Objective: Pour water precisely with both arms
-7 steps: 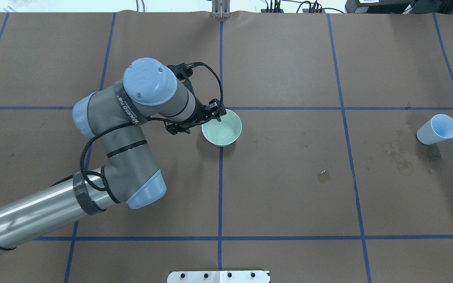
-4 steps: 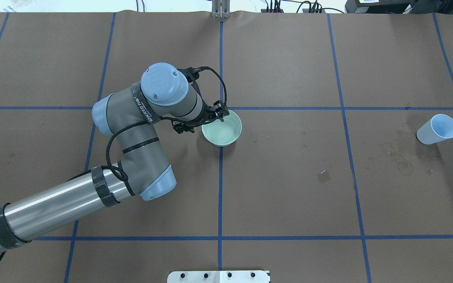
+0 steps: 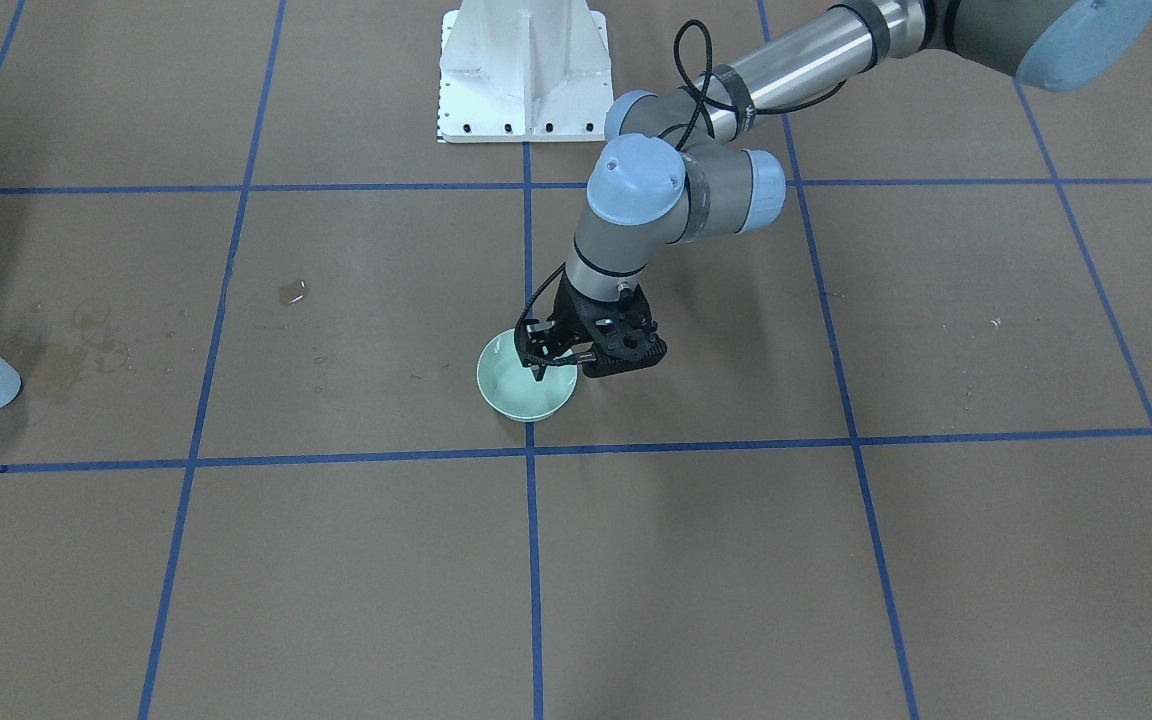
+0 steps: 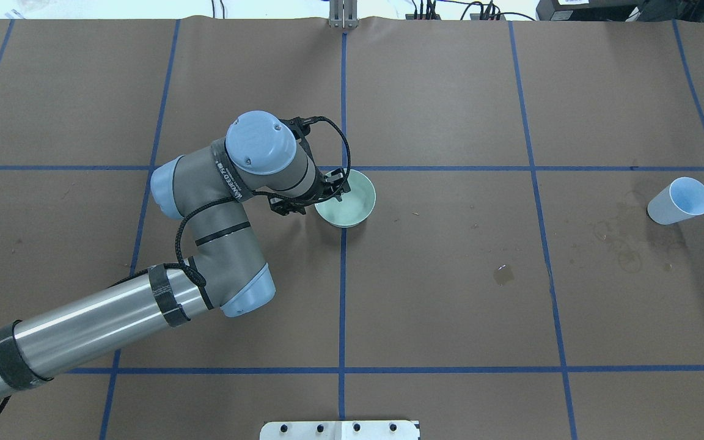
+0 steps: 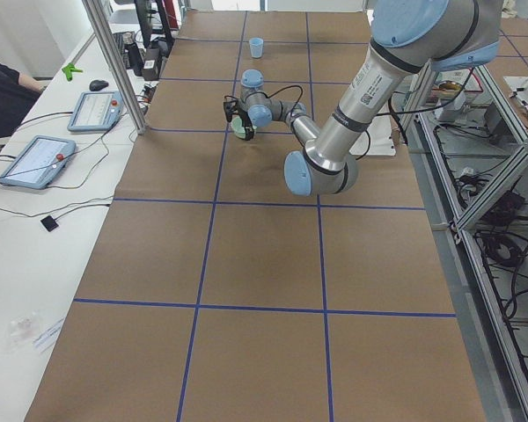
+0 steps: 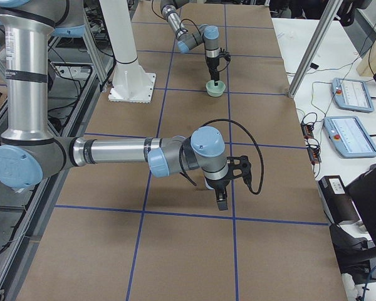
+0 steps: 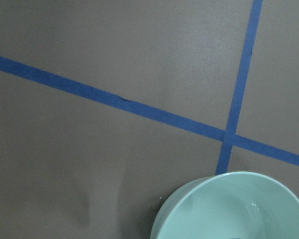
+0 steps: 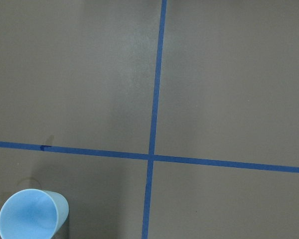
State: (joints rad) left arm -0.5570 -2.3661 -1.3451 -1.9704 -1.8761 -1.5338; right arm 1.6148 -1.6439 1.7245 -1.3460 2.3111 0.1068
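The left gripper, fingers spread, straddles the green bowl's rim.

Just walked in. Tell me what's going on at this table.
The left gripper is down at the rim of the pale green bowl in the middle of the table. One finger seems to be inside the bowl, but whether the gripper has closed on the rim is unclear. The right gripper hangs above the table towards the robot's right end, apart from the blue cup, which stands untouched. Nothing is being poured at this moment.
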